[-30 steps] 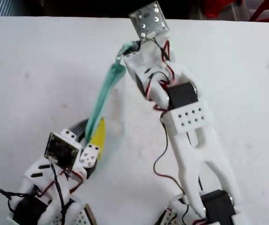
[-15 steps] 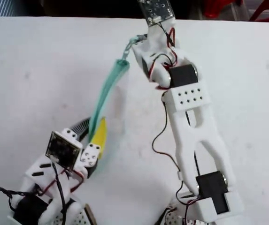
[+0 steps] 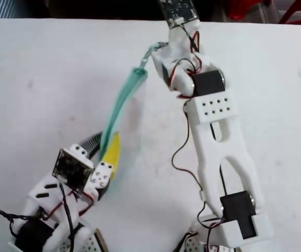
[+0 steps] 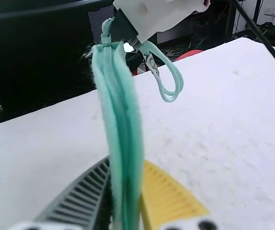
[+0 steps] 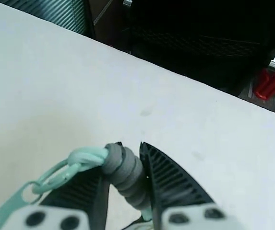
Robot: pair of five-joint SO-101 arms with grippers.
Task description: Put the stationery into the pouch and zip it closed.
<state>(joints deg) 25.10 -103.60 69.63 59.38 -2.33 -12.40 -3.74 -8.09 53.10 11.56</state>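
A slim teal pouch [image 3: 116, 107] hangs stretched above the white table between the two arms. My left gripper [image 3: 105, 139] is shut on its near end, and the pouch [image 4: 123, 139] stands edge-on between the grey finger [image 4: 79, 196] and the yellow finger [image 4: 168, 201]. At the far end, close to the table's back edge, my right gripper [image 3: 154, 52] is shut on the pouch's grey zip pull [image 5: 126, 175]. A teal loop [image 5: 63, 170] hangs from that pull. The same loop [image 4: 168, 72] dangles under the right gripper [image 4: 127, 40] in the left wrist view.
The white table [image 3: 45, 79] lies bare to the left and right of the arms. Its back edge runs just behind the right gripper, with dark floor and red chair legs [image 5: 271, 79] beyond it.
The right gripper has moved toward the table's back edge with the zip pull, drawing the pouch out longer and straighter. The left arm has stayed where it was.
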